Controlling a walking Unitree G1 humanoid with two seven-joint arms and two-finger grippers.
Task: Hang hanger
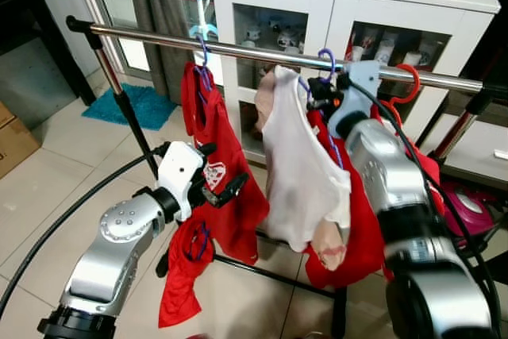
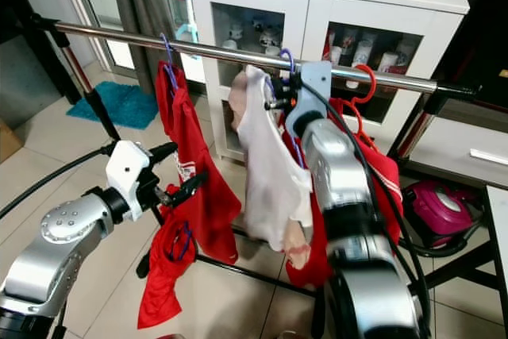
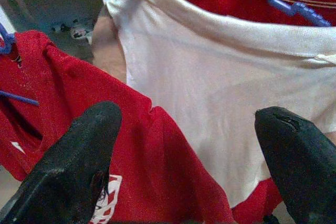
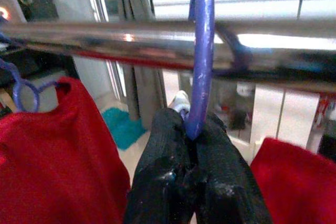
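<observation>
— Where's the hanger against the rail?
— Your right hand (image 4: 191,145) pinches the purple hanger (image 4: 202,51) by its hook, already curled over the steel rail (image 1: 262,53), which runs crosswise.
— And the left?
— Your left hand (image 3: 184,145) is spread open, lower down, facing the red shirt with the white print (image 1: 298,156). The head views hide the pinch; the wrist shows it.

Daylight came in through the window (image 1: 119,5) behind the metal rail (image 1: 262,55) and lit the room evenly, and my head views were sharp, with soft shadows under the rail on the floor tiles (image 1: 71,172). A bright glare streak ran along the rail. In my right wrist view the rail and the purple hook (image 4: 202,51) over it were blurred; my left wrist view was slightly soft.
</observation>
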